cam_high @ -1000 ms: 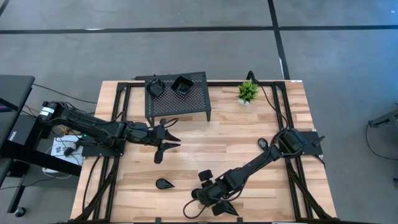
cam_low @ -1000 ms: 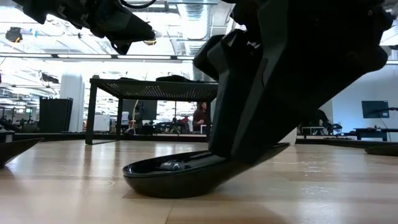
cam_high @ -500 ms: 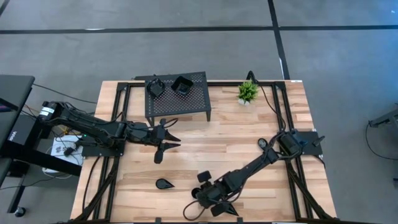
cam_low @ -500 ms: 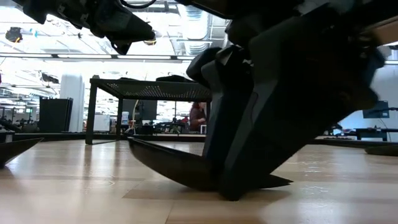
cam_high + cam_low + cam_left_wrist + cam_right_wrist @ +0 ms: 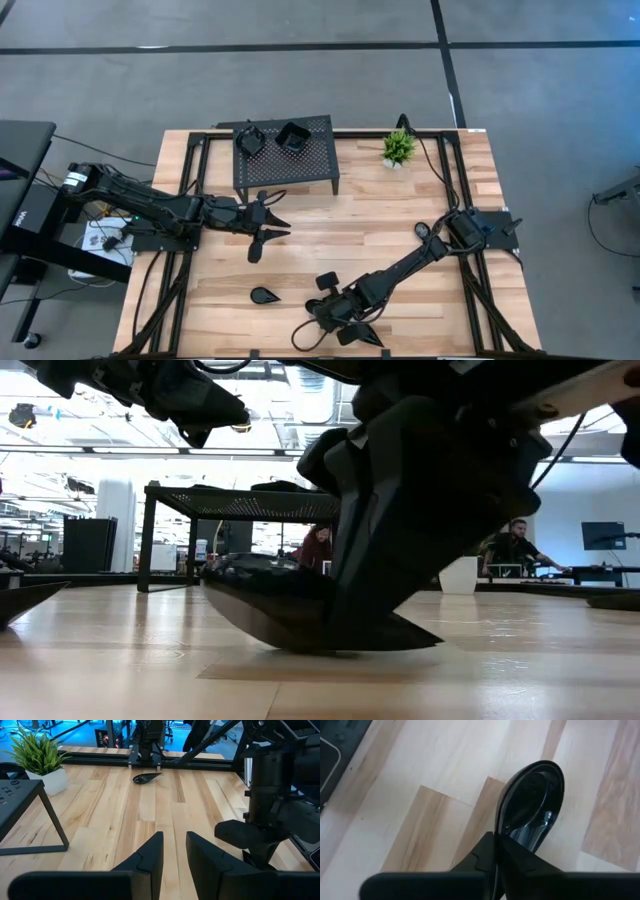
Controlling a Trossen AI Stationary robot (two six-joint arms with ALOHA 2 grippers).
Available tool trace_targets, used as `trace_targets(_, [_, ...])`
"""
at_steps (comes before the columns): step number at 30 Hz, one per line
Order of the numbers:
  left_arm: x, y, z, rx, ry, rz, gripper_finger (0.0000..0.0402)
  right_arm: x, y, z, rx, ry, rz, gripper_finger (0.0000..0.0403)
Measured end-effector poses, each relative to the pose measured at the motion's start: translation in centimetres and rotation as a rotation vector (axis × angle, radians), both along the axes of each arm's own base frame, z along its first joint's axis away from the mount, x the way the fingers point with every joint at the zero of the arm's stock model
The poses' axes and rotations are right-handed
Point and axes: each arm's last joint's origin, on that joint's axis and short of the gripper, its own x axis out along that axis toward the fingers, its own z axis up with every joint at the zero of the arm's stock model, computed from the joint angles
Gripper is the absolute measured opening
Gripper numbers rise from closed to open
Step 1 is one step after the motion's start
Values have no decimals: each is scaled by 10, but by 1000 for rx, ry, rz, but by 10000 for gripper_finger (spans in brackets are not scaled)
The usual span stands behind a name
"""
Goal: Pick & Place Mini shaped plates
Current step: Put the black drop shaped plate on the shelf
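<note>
A glossy black teardrop mini plate (image 5: 532,800) stands tipped up near the table's near edge, with my right gripper (image 5: 496,852) shut on it. Another teardrop plate (image 5: 264,295) lies flat on the wood to its left. Two more plates (image 5: 249,138) (image 5: 292,137) rest on top of the black perforated stand (image 5: 285,165). My left gripper (image 5: 266,226) hangs open in the air just in front of the stand, with nothing between its fingers. My right gripper pinches the plate's rim at its narrow end (image 5: 501,831) between its two fingers. The fingers slant down from the table's right. The plate is tilted: its round end (image 5: 215,575) is raised and its underside (image 5: 290,635) is low against the table.
A small green potted plant (image 5: 398,148) stands at the far right of the table. One more black plate (image 5: 146,778) lies by the right arm's base. Bare wood stretches between the stand and the near edge.
My right gripper has shut on the teardrop plate's rim. The plate, which lay flat on the table, has tipped up: its round end has risen while the held end has stayed low.
</note>
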Motion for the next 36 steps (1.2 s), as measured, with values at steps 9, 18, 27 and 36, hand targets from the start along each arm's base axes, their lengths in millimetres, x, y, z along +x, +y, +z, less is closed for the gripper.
trace_targets(9, [0, 0, 0, 0, 0, 0, 85, 6, -21, 20, -90, 146, -44, 5])
trace_targets(18, [0, 0, 0, 0, -1, 0, 85, 4, -67, 59, -196, 198, -140, 22])
trace_targets(27, [0, 0, 2, -3, -17, -1, 85, -25, -136, 151, -475, 16, -308, 8])
trace_targets(36, [1, 0, 2, -5, -25, -1, 85, -30, -254, 187, -514, -24, -510, 38])
